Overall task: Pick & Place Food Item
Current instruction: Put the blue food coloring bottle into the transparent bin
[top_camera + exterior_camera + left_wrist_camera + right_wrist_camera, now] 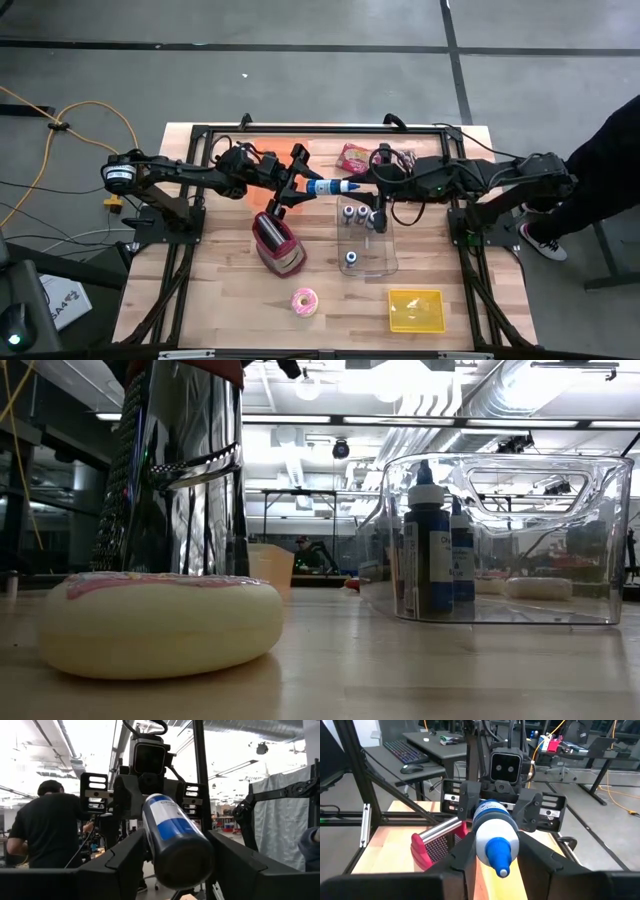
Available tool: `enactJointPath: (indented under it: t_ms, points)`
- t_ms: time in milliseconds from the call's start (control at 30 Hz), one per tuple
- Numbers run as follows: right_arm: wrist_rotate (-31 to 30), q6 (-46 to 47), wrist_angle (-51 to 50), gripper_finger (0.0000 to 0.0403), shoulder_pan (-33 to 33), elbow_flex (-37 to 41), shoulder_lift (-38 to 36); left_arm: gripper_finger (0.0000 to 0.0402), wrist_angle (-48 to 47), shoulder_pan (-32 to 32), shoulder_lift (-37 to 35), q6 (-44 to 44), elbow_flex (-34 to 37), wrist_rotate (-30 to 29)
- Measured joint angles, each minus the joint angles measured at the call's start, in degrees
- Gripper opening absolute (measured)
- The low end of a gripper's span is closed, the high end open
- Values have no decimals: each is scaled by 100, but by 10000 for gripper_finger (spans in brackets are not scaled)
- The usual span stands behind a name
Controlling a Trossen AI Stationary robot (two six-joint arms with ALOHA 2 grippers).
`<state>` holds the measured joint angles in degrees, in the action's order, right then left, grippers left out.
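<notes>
White-and-blue squeeze bottle with blue nozzle (330, 187) held level above the light wooden plank table (220, 310), at centre. Right gripper (372, 187) is clamped on its nozzle end; left gripper (296, 184) fingers stand slightly apart around its base. Clear plastic bin (367, 248) at 5 o'clock. Person in black (42, 827) stands beyond, under bright ceiling lights.

five bottles (331, 187), one donut (304, 302), one toaster (278, 243).
</notes>
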<state>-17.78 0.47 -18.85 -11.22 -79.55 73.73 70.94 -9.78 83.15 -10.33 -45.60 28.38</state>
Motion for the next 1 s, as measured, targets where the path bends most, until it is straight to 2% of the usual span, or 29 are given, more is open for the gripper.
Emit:
enactJointPath:
  t_ms: [167,467,700,1000]
  points:
    - [13,0,6,104,0,0,0,220,-4,0,0,-6,0,-2]
    - [-9,333,-358,104,-2,0,0,222,-7,0,0,-24,0,-9]
    - [80,1191,-1282,104,-2,0,-59,223,-13,0,0,-47,0,-11]
    - [682,2462,-2531,104,-132,0,-57,223,-17,-22,0,-67,0,2]
